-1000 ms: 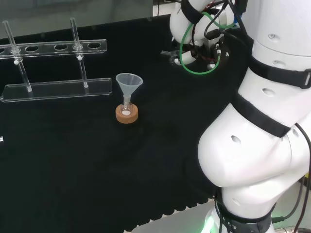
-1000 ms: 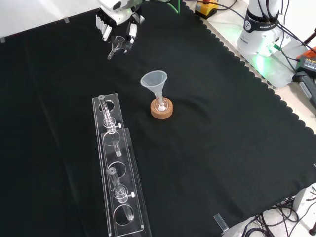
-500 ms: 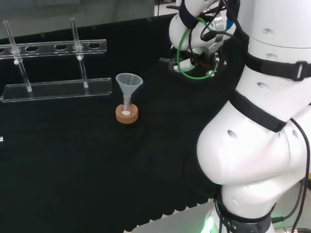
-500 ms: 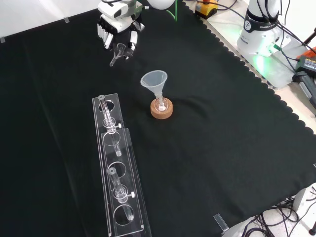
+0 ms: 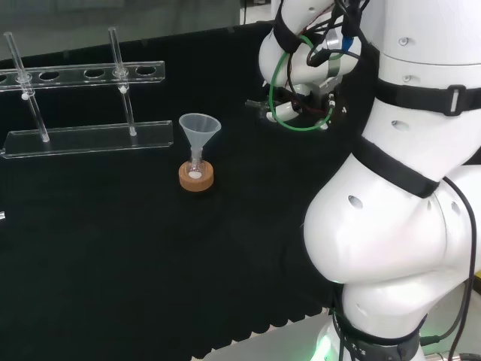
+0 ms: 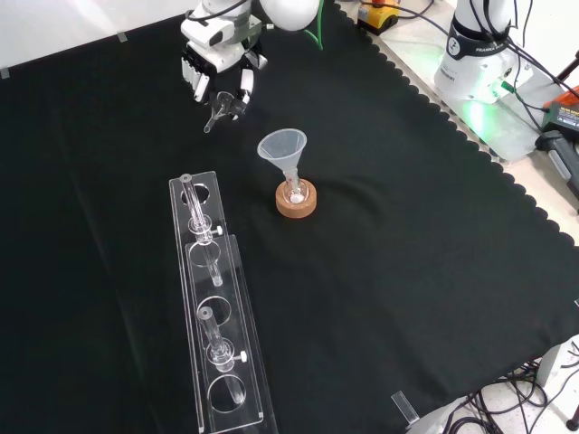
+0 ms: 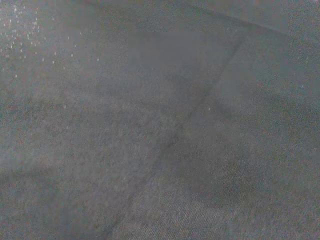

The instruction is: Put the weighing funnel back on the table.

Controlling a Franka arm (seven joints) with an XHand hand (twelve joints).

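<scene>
Here, in the front view, you have the hand [image 6: 215, 54] near the top of the cloth [image 6: 407, 271], its fingers curled downward and pinching the weighing funnel [image 6: 217, 111], whose stem tilts toward that view's lower left. You cannot tell whether the piece touches the cloth. It sits up and left of the funnel [image 6: 283, 147], well apart from it; that one stands mouth up on its cork ring [image 6: 297, 206]. The clear rack [image 6: 217, 362] lies lower left.
</scene>
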